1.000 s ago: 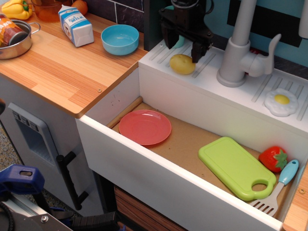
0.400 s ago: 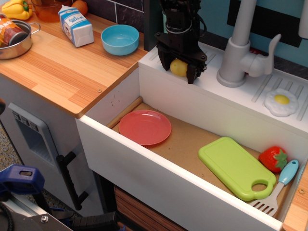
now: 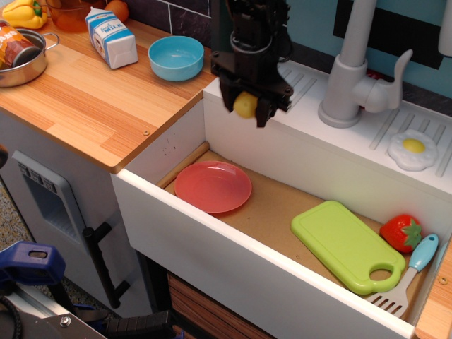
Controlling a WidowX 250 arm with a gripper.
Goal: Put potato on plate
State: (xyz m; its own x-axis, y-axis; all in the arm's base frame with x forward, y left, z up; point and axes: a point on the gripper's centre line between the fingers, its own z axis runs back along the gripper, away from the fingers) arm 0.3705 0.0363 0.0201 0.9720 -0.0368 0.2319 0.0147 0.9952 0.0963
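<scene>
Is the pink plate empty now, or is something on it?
Empty. The plate shows only bare pink surface; the potato is held in the tool above the sink edge.

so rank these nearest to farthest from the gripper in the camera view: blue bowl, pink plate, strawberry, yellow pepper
From the gripper, shut on the potato:
1. Blue bowl, on the counter beside it.
2. Pink plate, below in the sink.
3. Strawberry, sink's far end.
4. Yellow pepper, counter's far corner.
</scene>
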